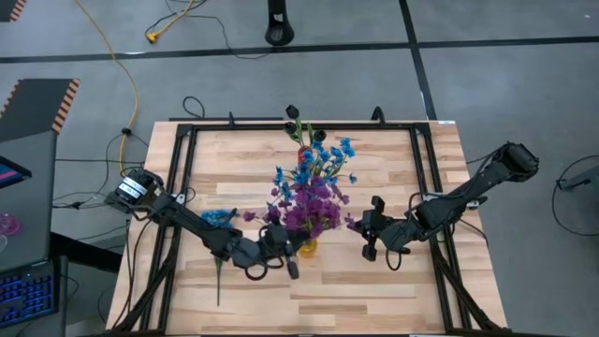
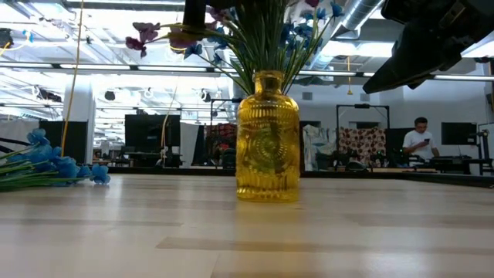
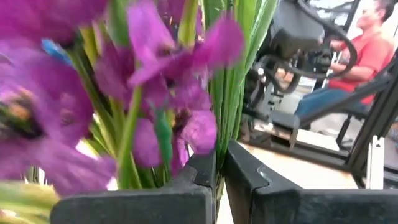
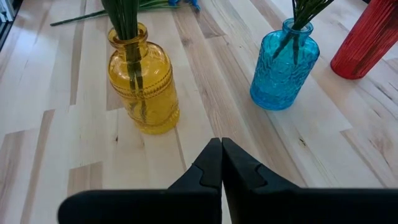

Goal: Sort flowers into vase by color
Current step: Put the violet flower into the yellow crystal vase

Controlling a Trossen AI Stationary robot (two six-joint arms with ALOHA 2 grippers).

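At lower centre of the high view, the left claw (image 1: 292, 266) pinches green stems of the purple artificial flowers (image 1: 312, 208) standing in the ribbed yellow glass vase (image 2: 267, 137). Right of it hovers the right claw (image 1: 370, 238), pressed together. Beyond stand a blue textured glass vase (image 4: 284, 64) and red ribbed vase (image 4: 365, 41); a blue-clustered sprig (image 1: 218, 217) lies left on the pale wooden desk (image 1: 393, 178).

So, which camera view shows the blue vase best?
The right wrist view: the blue vase stands whole there, green stems in its neck, between the yellow vase and the red vase. The high view hides it under flowers; the low and left wrist views miss it.
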